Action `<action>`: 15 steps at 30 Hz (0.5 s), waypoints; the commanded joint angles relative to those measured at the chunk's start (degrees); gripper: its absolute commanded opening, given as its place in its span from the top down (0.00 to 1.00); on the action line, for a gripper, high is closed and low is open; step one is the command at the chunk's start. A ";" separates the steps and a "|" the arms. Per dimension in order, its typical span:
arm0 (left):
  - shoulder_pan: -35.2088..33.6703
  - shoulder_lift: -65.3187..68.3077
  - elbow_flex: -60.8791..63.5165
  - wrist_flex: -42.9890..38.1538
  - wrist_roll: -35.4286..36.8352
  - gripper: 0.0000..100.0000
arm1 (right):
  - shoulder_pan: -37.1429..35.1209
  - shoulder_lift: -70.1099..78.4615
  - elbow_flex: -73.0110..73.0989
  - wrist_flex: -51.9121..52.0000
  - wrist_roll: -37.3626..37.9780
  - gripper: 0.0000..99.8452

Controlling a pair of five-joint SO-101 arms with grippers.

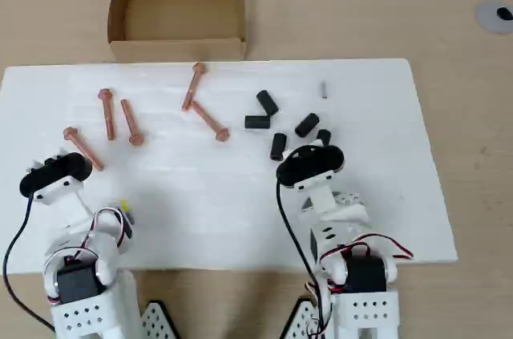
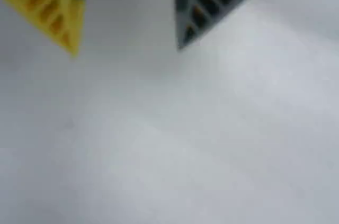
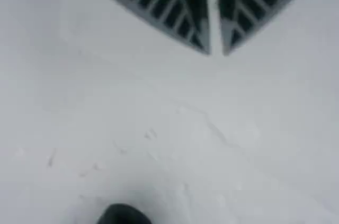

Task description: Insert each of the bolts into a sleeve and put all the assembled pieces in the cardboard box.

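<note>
Five bolts (image 1: 131, 123) and five sleeves (image 1: 267, 102) lie loose on the white sheet (image 1: 240, 219); none assembled. My left gripper (image 2: 126, 49) gapes, right gripper (image 3: 215, 52) pinched together, empty; next I must grasp a bolt.

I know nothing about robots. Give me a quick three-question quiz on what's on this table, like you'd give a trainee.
1. True or false: the cardboard box already holds an assembled piece.
2. How many copper bolts lie on the white sheet? A three, B five, C seven.
3. Fill in: the left gripper is ___ (open or shut).
Key: 1 false; 2 B; 3 open.
</note>
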 commanded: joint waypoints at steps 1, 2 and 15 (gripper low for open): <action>0.00 -0.31 -0.18 -0.79 0.44 0.87 | 0.57 -6.46 0.04 -1.14 0.53 0.99; 0.00 -0.31 -0.18 -0.79 0.44 0.87 | 0.57 -6.46 0.04 -1.14 0.53 0.99; 0.53 -0.31 -0.18 -1.67 0.44 0.87 | 0.48 -6.46 0.04 -1.58 0.26 0.99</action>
